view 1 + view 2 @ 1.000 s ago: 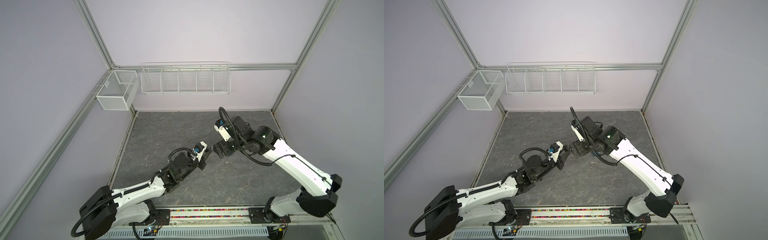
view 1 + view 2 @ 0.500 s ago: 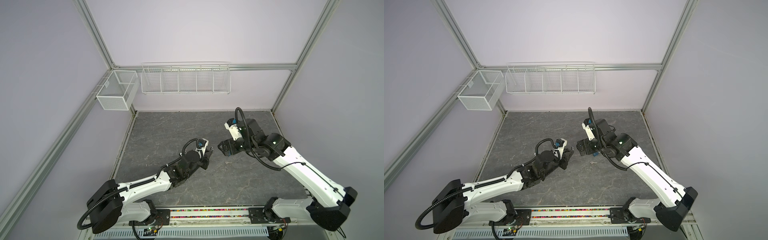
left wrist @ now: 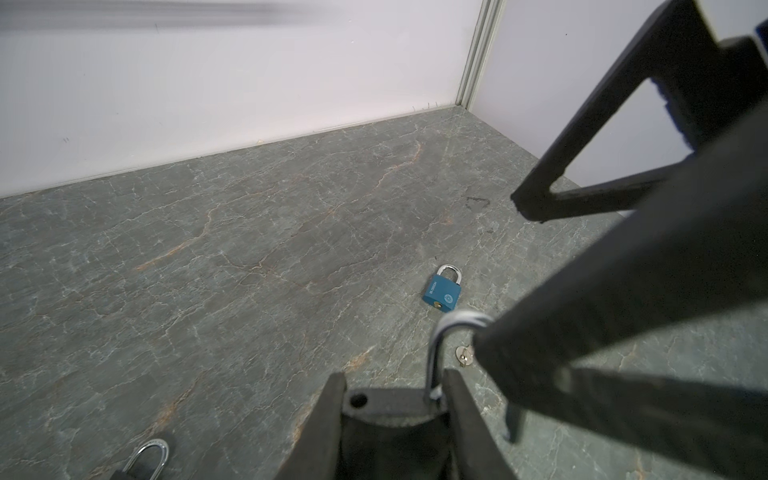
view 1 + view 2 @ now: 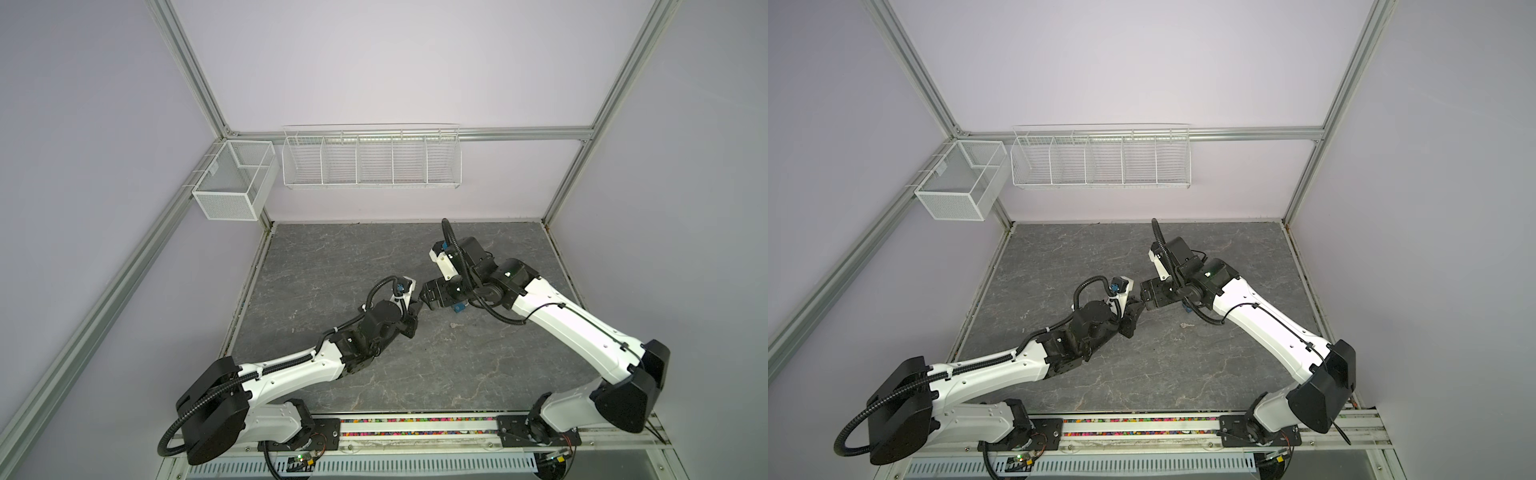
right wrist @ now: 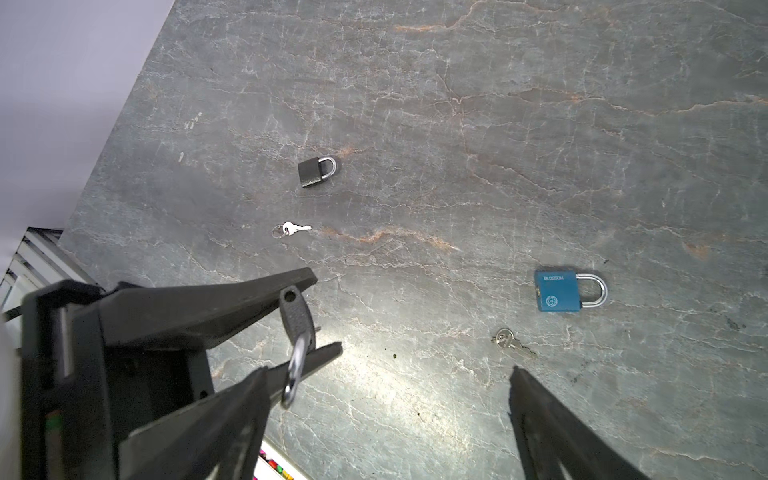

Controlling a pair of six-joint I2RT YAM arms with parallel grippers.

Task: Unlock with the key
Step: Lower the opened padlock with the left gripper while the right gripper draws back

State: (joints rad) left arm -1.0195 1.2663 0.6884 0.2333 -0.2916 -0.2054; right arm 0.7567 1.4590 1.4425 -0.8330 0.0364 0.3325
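The left gripper pinched a dark padlock in its jaws; the right gripper hovered at its shackle, jaws spread, empty. A key lay near the bench's middle beside a blue padlock; setting the dark padlock down likely came next

This is a robotics laboratory test cell. Aluminium profile posts frame plain lilac wall panels on three sides of the left gripper. White wire baskets hang on the wall beyond the gripper. A grey stone-patterned tabletop lies below it. The arm mounting rail runs behind it, at the arm bases.
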